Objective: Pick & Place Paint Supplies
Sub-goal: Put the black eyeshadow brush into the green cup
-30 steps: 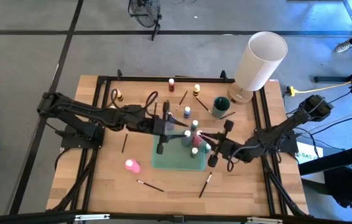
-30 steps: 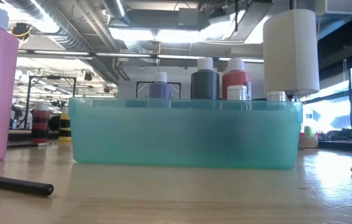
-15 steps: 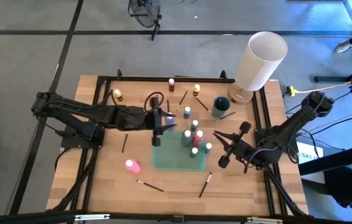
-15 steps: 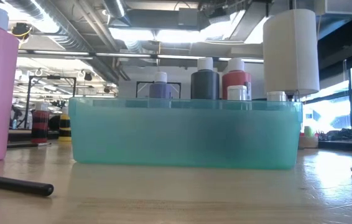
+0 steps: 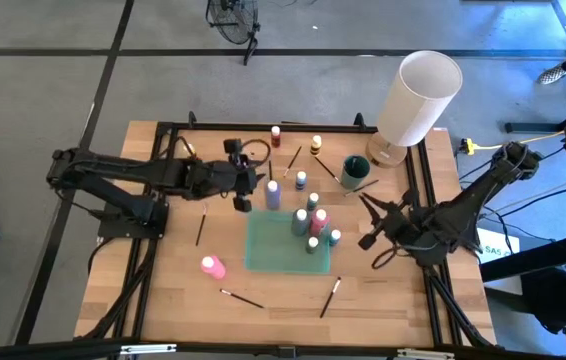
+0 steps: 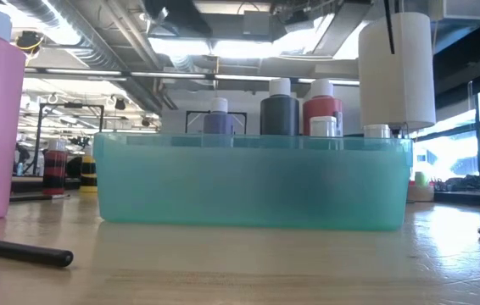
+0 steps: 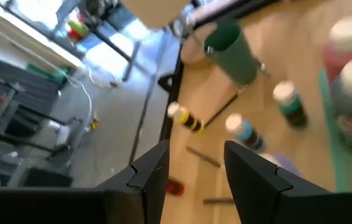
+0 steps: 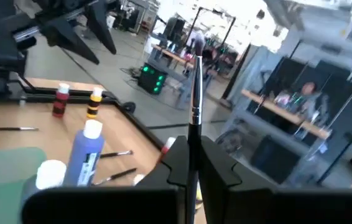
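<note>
A teal tray (image 5: pixel 268 248) holds several paint bottles (image 5: pixel 313 225) along its right side. A purple bottle (image 5: pixel 272 193) stands on the table just beyond the tray's far edge. My left gripper (image 5: pixel 242 193) hovers left of that bottle, and the left wrist view shows it (image 7: pixel 194 163) open and holding nothing. My right gripper (image 5: pixel 373 228) hangs right of the tray, shut on a thin dark brush (image 8: pixel 194 87). The same brush (image 6: pixel 388 25) shows high up in the low view. My right gripper pinches the brush's dark handle (image 8: pixel 193 134) between its two shut fingers. The fingers reach out roughly level, toward the tray. The brush rises out of them, its metal collar (image 8: pixel 194 115) above the hold, clear of the table.
Loose on the table are a pink bottle (image 5: pixel 212 266), several brushes (image 5: pixel 241 298) (image 5: pixel 330 297) (image 5: pixel 200 229), and small bottles at the far side (image 5: pixel 276 135) (image 5: pixel 316 144) (image 5: pixel 301 180). A green cup (image 5: pixel 354 170) and a tall white cylinder (image 5: pixel 418 100) stand at the far right.
My left gripper has drawn back from over the tray's left part toward the table's far left and has tipped down from level. My right gripper has pulled away from the tray toward the right edge, turning as it went and staying shut. The bottles have stayed put.
</note>
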Tool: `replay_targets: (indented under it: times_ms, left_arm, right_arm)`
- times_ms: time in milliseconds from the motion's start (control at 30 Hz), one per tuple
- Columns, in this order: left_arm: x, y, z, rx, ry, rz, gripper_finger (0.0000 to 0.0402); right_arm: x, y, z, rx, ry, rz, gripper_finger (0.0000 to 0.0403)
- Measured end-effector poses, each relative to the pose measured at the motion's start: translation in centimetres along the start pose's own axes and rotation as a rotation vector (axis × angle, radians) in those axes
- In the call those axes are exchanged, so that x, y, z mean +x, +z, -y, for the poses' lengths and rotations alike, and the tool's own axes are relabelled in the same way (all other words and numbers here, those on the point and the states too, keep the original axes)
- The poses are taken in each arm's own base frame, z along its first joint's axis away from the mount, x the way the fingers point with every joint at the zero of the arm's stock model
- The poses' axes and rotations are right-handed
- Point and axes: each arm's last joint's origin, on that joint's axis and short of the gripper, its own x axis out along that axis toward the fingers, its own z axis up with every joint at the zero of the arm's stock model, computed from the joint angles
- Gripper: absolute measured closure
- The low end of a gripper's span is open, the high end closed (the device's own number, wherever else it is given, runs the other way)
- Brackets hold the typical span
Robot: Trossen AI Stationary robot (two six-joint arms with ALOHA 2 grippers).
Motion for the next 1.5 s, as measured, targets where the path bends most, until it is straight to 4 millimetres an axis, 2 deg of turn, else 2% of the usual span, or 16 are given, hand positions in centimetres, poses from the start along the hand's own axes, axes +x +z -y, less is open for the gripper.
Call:
replay_targets:
  times_ms: [267,500,733,1100,1333,1500]
  left_arm:
    - [1.6,-2.3,-2.4,-0.109,-0.194,0.075,0.0253]
    - [2.7,-5.2,-3.3,-0.208,-0.181,0.143,0.0253]
    - [2.7,-5.8,-3.5,-0.292,-0.219,0.263,0.0253]
    - [2.7,-5.7,-3.5,-0.305,-0.233,0.291,0.0253]
    - [2.6,-5.6,-3.5,-0.323,-0.252,0.309,0.0253]
    - [2.6,-5.5,-3.5,-0.324,-0.274,0.318,0.0253]
  right_arm:
    - [1.3,-4.7,3.2,0.249,-0.11,-0.062,0.0388]
    - [1.9,-6.3,3.3,0.258,-0.193,-0.026,0.0388]
    - [3.2,-8.8,3.8,0.305,-0.29,-0.041,0.0388]
    - [4.0,-9.2,4.1,0.323,-0.342,-0.048,0.0388]
    - [5.1,-9.3,4.5,0.353,-0.419,-0.056,0.0388]
    - [6.2,-9.2,3.9,0.363,-0.465,-0.06,0.0388]
